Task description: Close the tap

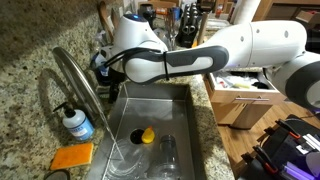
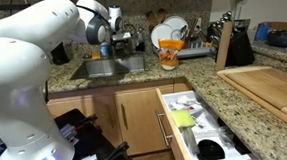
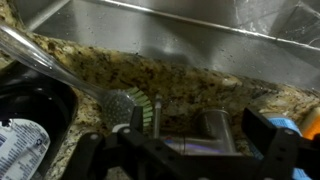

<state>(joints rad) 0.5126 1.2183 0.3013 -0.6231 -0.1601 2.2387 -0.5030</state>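
The tap [image 1: 74, 76] is a tall steel gooseneck that arches over the sink [image 1: 185, 120] at the left. A thin stream seems to fall from its spout into the basin. My gripper [image 1: 104, 66] is at the tap's base, behind the spout; an exterior view [image 2: 117, 34] shows it at the back of the sink. In the wrist view the gripper [image 3: 198, 138] is open. Its dark jaws stand on either side of a short steel cylinder of the tap [image 3: 212, 124], with gaps on both sides.
A pump bottle with a blue label [image 1: 76, 122] and an orange sponge [image 1: 72, 156] sit left of the sink. A yellow object [image 1: 147, 135] and a clear glass [image 1: 168, 155] lie in the basin. A dish brush [image 3: 132, 104] rests by the tap. A drawer [image 2: 196, 127] stands open.
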